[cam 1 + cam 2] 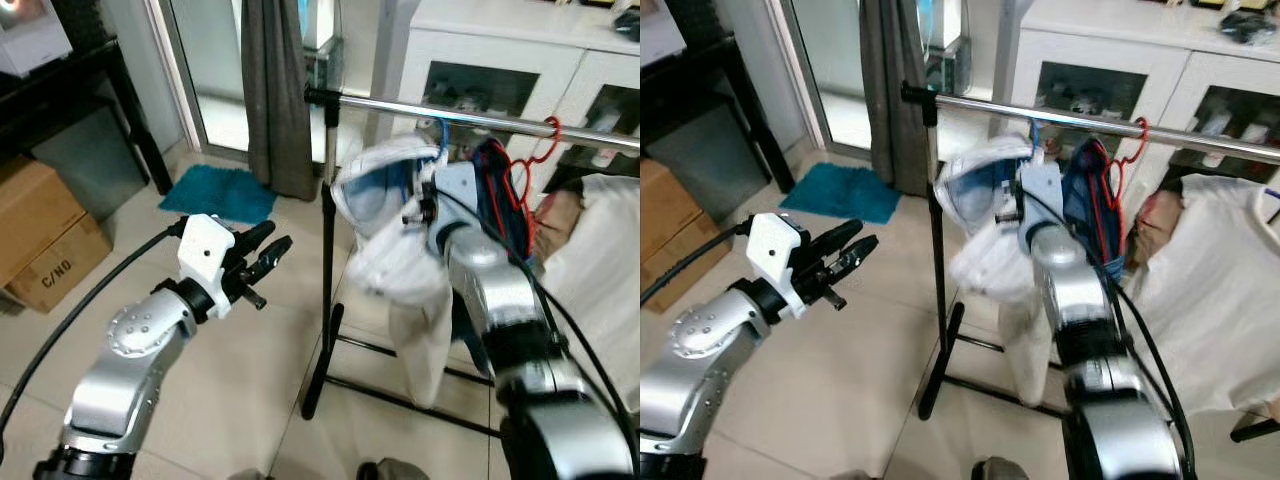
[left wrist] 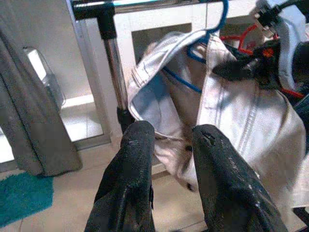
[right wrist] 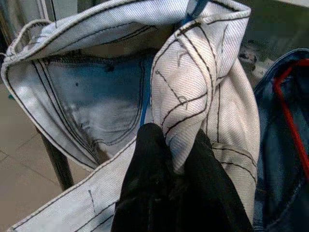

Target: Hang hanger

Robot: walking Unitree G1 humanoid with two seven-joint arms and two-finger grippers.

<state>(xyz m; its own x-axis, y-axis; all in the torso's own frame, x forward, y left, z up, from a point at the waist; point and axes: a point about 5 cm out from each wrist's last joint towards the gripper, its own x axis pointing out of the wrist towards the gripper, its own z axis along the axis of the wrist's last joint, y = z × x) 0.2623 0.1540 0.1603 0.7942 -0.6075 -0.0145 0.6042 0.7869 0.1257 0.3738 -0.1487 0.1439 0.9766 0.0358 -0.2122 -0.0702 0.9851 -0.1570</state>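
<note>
Right gripper (image 3: pixel 176 159): nearest the lens in its wrist view, fingers pinched together on a fold of the white denim garment (image 3: pixel 203 77), raised at about 1 o'clock from the robot's chest in the head views.
Blue hanger (image 2: pixel 212 29): carries the garment; its hook (image 1: pixel 441 135) sits at the chrome rail (image 1: pixel 470 115), apparently over it, though I cannot tell whether it bears fully.
Garment handling: soft, floppy cloth, moderately weighty, likely to slide and swing on thin wire; a pinch on fabric alone steers the hanger poorly.
Best hold: judged to be the stiff hanger neck just under the hook, not the cloth.
Left gripper (image 1: pixel 262 255): at about 10 o'clock, held out over the tiled floor (image 1: pixel 230 380), well apart from the rack; fingers parted a little, holding nothing.
Red hanger (image 1: pixel 535 150): already on the rail at about 2 o'clock, with dark blue clothing just beside the white garment.
Rack upright (image 1: pixel 328 250): black post between the two grippers.
Risk: releasing early could tip the hook off.
</note>
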